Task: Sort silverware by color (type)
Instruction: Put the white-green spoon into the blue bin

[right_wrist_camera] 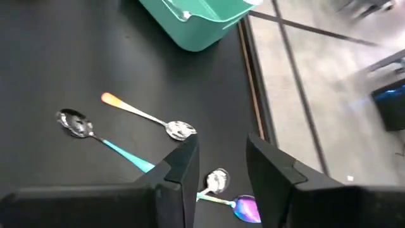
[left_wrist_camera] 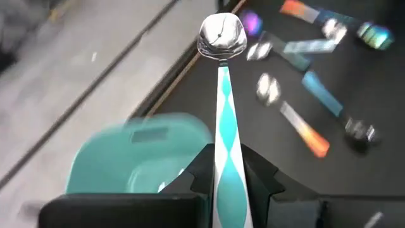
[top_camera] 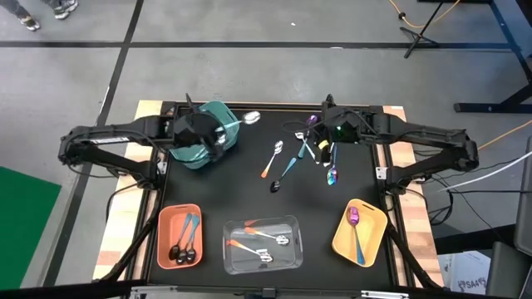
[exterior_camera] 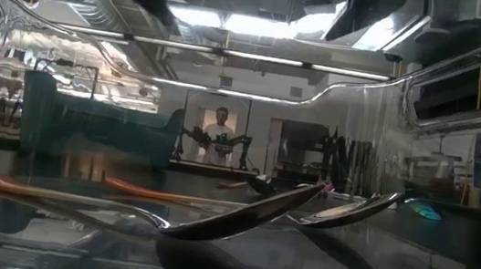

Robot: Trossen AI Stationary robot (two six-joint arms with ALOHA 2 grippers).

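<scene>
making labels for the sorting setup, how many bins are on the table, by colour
teal bin: 1
salmon bin: 1
clear bin: 1
yellow bin: 1
total: 4

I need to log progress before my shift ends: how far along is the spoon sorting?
Partly done. Spoons already lie in the salmon bin, clear bin and yellow bin. In hand: the left gripper holds a silver-bowled spoon beside the teal bin. Left: loose spoons mid-table, under the open right gripper.
</scene>
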